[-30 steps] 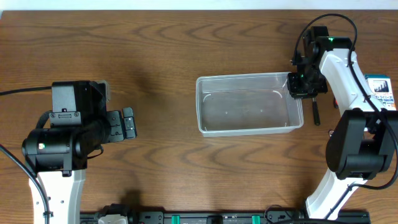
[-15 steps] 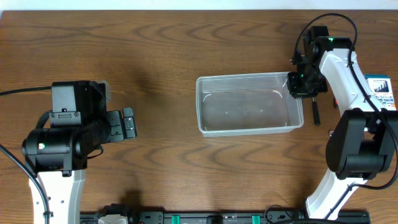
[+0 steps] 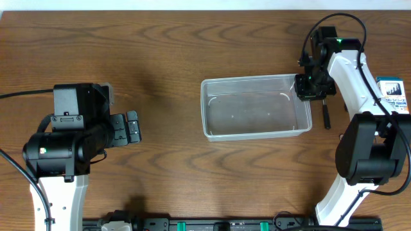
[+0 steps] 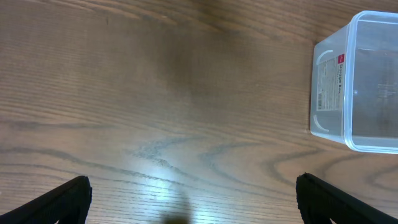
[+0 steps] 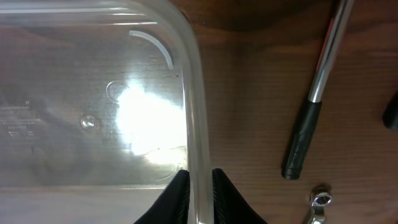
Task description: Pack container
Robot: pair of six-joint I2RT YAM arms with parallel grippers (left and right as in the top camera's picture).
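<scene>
the clear plastic container, rectangular with rounded corners and a smooth rim, lies on the brown wood-grain tabletop, right of centre. the right end effector pinches the rim of its right wall, one finger inside, one outside. just beside lies a thin metal tool with a black, perhaps rubber, handle. the left end effector is spread wide, well apart from the container.

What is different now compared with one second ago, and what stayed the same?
The right end effector, shut on the right rim of the container, pulled it slightly toward the left arm. The left end effector stayed open and still, and the black-handled tool beside the container did not move.
</scene>
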